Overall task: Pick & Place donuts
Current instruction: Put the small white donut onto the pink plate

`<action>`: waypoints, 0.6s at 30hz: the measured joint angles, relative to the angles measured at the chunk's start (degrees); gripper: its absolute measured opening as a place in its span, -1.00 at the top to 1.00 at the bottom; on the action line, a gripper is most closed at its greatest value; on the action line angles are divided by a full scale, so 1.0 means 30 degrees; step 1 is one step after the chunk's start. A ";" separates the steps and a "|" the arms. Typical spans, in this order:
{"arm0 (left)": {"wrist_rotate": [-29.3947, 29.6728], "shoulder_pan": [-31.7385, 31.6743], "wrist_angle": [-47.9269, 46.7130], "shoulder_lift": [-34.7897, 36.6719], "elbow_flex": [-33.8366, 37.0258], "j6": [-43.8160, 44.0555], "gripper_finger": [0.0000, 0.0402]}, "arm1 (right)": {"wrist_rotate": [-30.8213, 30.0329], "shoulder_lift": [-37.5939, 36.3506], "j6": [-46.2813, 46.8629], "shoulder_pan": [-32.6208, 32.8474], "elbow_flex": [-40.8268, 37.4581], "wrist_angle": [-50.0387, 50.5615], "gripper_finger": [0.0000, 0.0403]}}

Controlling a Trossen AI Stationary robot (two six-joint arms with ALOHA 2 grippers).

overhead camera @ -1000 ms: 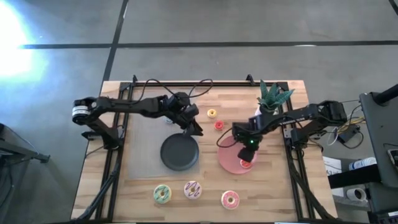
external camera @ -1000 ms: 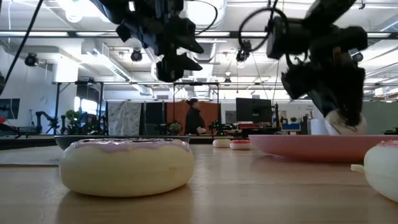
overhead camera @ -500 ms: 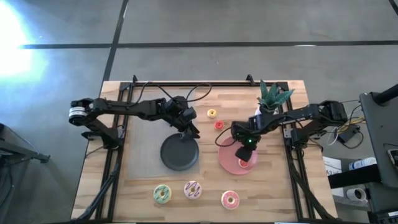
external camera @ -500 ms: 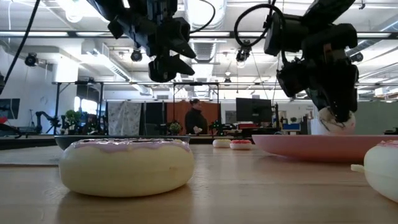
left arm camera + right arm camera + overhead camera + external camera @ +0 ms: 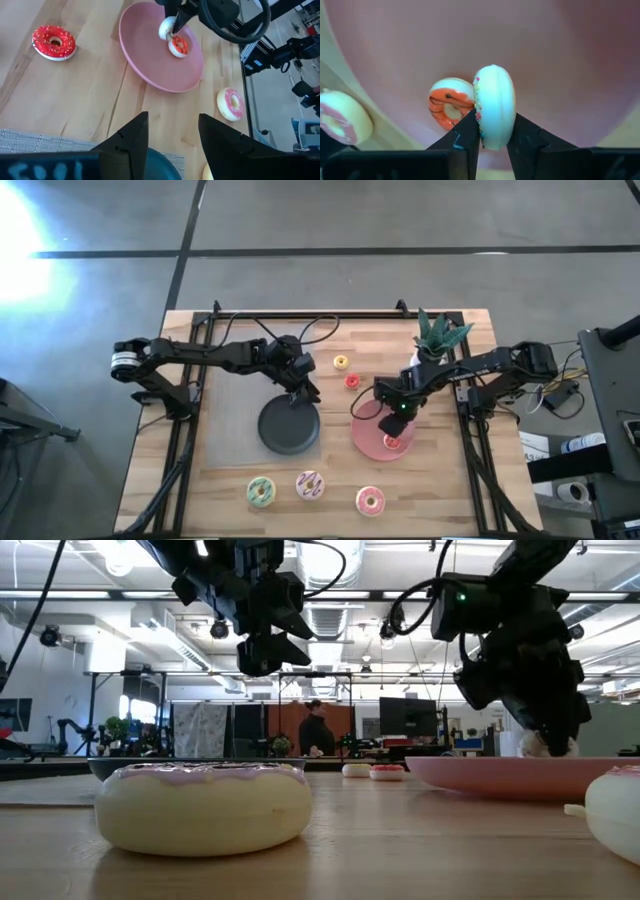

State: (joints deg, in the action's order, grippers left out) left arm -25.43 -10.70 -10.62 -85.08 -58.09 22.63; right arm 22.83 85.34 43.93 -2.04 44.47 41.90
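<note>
Overhead, table-level and two wrist views — all share the pink plate (image 5: 368, 442).

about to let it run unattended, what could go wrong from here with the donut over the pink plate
1. The right end effector grips the small donut on edge; dropped like that, it may roll off the pink plate.
2. The orange donut lies right beside it, so lowering could knock it.
3. The left end effector, open above the black plate, is clear of the right arm for now.

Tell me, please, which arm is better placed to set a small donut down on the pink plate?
The right: its gripper is shut on a pale small donut directly over the pink plate. The left gripper is open and empty, above the black plate.
</note>
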 joint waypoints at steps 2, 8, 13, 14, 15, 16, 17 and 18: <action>0.0005 0.0000 0.0009 0.0007 0.0006 0.0002 0.27 | -0.0062 0.0000 0.0273 -0.0012 0.0000 -0.0022 0.57; 0.0007 -0.0007 0.0016 0.0007 0.0018 0.0012 0.27 | -0.0610 0.0007 0.0458 0.0000 0.0000 0.0435 0.34; 0.0020 -0.0007 0.0016 0.0007 0.0018 0.0015 0.27 | -0.2002 -0.0009 0.0591 -0.0029 0.0081 0.2245 0.19; 0.0092 -0.0007 0.0016 0.0007 0.0018 0.0015 0.27 | -0.2204 -0.0059 0.0499 -0.0029 0.0137 0.2490 0.18; 0.0163 -0.0007 0.0016 0.0007 0.0018 0.0015 0.27 | -0.2322 -0.0148 0.0374 -0.0029 0.0197 0.2705 0.17; 0.0218 -0.0008 0.0017 0.0007 0.0018 0.0015 0.27 | -0.2448 -0.0209 0.0269 -0.0027 0.0314 0.2967 0.16; 0.0317 -0.0021 0.0017 0.0007 0.0018 0.0015 0.27 | -0.2602 -0.0305 0.0136 -0.0022 0.0448 0.3122 0.16; 0.0328 -0.0022 0.0016 0.0007 0.0018 -0.0013 0.27 | -0.2679 -0.0408 -0.0045 -0.0022 0.0606 0.3243 0.16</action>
State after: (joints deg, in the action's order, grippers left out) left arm -24.45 -10.76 -10.57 -85.06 -58.04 22.59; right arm 14.79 84.12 43.80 -2.11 46.29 51.63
